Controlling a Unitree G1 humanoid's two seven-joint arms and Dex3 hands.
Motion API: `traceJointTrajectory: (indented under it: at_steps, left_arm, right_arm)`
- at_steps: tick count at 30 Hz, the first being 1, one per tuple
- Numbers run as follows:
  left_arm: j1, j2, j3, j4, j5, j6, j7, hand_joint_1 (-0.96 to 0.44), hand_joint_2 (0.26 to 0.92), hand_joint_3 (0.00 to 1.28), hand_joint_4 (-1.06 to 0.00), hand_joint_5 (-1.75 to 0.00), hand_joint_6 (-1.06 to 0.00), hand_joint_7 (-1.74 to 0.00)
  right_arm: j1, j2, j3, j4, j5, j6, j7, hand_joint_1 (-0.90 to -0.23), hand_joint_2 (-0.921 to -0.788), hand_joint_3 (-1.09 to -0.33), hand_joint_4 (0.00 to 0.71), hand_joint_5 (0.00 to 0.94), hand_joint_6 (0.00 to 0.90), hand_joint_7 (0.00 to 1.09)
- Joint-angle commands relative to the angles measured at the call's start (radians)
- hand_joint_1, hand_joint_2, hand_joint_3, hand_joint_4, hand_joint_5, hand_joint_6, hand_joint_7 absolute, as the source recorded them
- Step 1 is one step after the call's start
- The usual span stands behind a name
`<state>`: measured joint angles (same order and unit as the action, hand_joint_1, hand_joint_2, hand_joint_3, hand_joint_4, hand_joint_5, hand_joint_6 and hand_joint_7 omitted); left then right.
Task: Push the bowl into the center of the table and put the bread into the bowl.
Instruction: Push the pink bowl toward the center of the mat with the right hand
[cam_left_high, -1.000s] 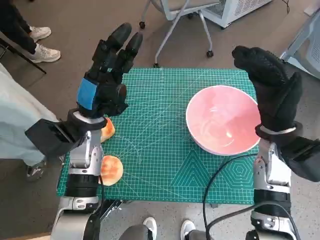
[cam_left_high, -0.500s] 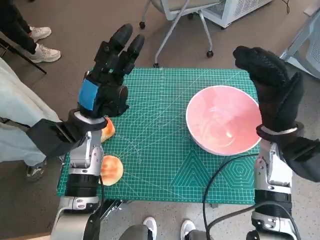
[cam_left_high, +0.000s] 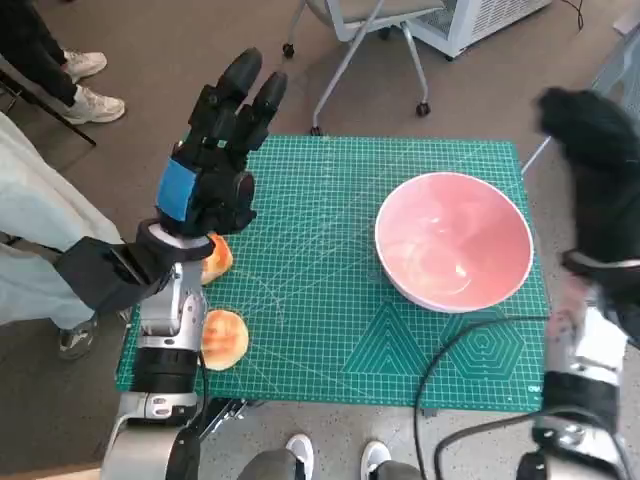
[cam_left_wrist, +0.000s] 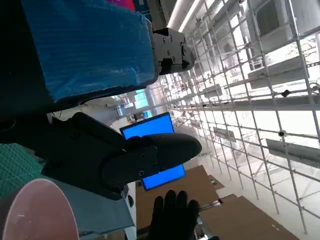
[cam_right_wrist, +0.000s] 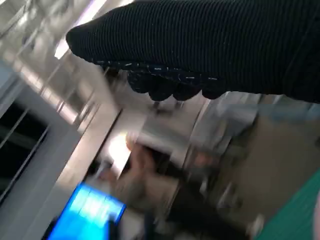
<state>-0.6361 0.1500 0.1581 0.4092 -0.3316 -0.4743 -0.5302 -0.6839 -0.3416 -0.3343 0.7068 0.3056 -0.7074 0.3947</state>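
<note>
While the green mat (cam_left_high: 330, 300) covers pretty much the whole table, the pink bowl (cam_left_high: 453, 252) sits toward its right side, not centered. Left hand (cam_left_high: 212, 165) is raised over the mat's left part, fingers (cam_left_high: 240, 85) spread, holding nothing. Right hand (cam_left_high: 600, 175) is blurry beside the bowl, can't tell its fingers. Two bread pieces (cam_left_high: 222, 338) lie at the left edge.

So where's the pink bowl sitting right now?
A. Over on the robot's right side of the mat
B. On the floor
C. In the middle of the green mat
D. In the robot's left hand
A: the pink bowl sits on the right part of the green mat, empty, with neither hand touching it.
</note>
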Motion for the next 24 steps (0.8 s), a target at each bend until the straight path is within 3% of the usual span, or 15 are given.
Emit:
traceJointTrajectory:
  at_steps: [1,7,12,17,24]
  left_arm:
    - [-0.01,-0.005,0.003,0.007,-0.011,-0.013,-0.006,-0.74,0.921,0.68,-0.09,0.0,0.0,-0.2]
    - [-0.012,-0.005,0.006,0.019,-0.008,-0.025,-0.009,-0.74,0.921,0.67,-0.06,0.0,0.0,-0.17]
    - [-0.013,-0.004,0.008,0.026,-0.011,-0.029,-0.013,-0.74,0.921,0.67,-0.05,0.0,0.0,-0.14]
    - [-0.01,-0.002,0.009,0.019,-0.016,-0.027,-0.017,-0.74,0.921,0.67,-0.05,0.0,0.0,-0.13]
    - [-0.006,0.003,0.011,0.013,-0.026,-0.02,-0.026,-0.73,0.921,0.68,-0.05,0.0,0.0,-0.09]
  right_arm:
    - [-0.048,-0.041,-0.054,0.242,-0.006,-0.025,-0.049,-0.66,-0.921,-0.685,0.134,0.0,0.106,0.29]
    - [-0.094,-0.065,-0.091,0.418,0.011,0.01,-0.077,-0.637,-0.921,-0.711,0.117,0.0,0.106,0.28]
    - [-0.117,-0.073,-0.12,0.524,0.02,0.062,-0.081,-0.577,-0.921,-0.786,0.087,0.0,0.106,0.26]
    - [-0.112,-0.053,-0.155,0.579,0.037,0.139,-0.082,-0.563,-0.921,-0.846,0.057,0.001,0.126,0.22]
    - [-0.099,-0.013,-0.175,0.602,0.036,0.201,-0.106,-0.627,-0.921,-0.867,0.06,0.007,0.151,0.19]
